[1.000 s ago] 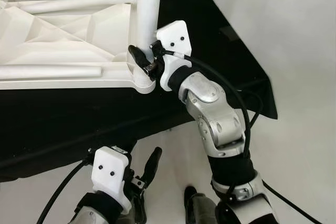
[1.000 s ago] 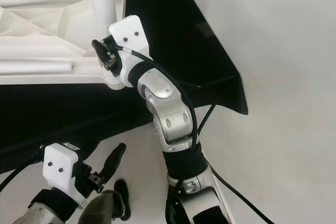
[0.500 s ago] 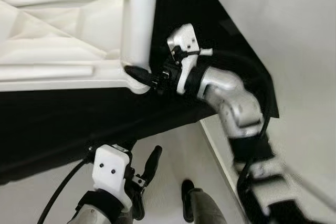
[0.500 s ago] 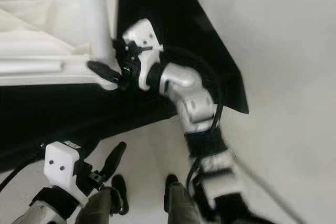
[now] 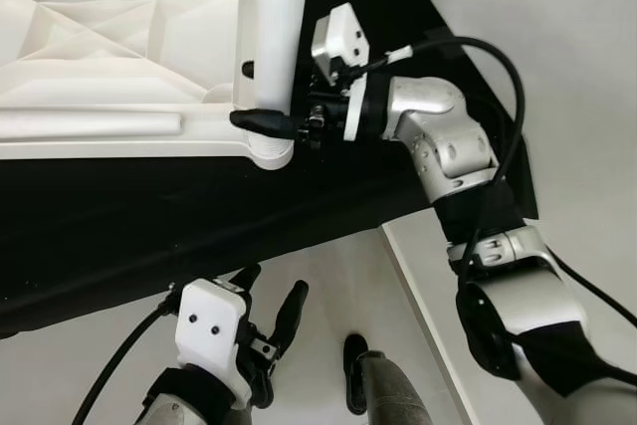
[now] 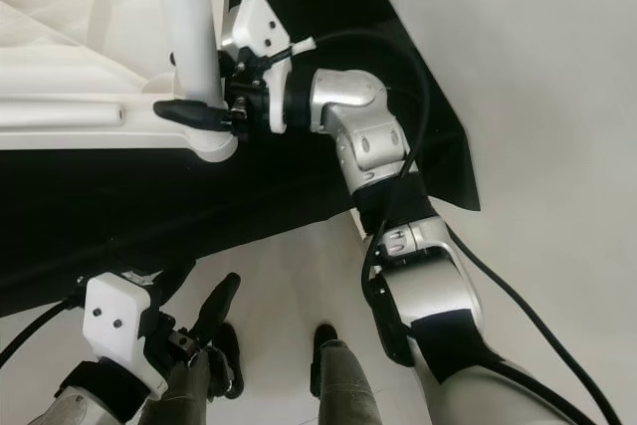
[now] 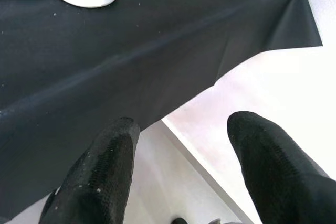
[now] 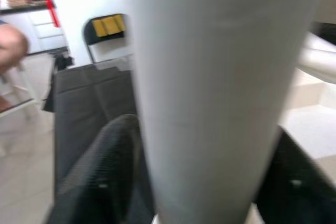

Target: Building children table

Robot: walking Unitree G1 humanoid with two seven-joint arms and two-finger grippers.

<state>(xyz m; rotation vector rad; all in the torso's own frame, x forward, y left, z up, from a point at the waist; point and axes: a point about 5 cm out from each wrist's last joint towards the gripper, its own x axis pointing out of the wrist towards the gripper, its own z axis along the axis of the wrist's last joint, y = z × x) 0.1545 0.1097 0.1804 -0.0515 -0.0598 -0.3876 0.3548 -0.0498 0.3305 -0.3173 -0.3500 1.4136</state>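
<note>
The white tabletop (image 5: 109,57) lies upside down on the black cloth (image 5: 149,226) covering the desk. A white table leg (image 5: 271,37) stands upright in the corner socket (image 5: 271,151) nearest the robot. The right gripper (image 5: 267,118) is open around the base of this leg, one black finger (image 8: 100,174) on each side, just above the socket. The left gripper (image 5: 267,301) hangs low at the desk edge, fingers spread, holding nothing. Loose legs (image 5: 95,124) rest on the tabletop.

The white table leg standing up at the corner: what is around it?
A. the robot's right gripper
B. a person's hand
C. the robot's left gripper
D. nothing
A: the right gripper has its black fingers on either side of the upright white table leg, near its base.
</note>
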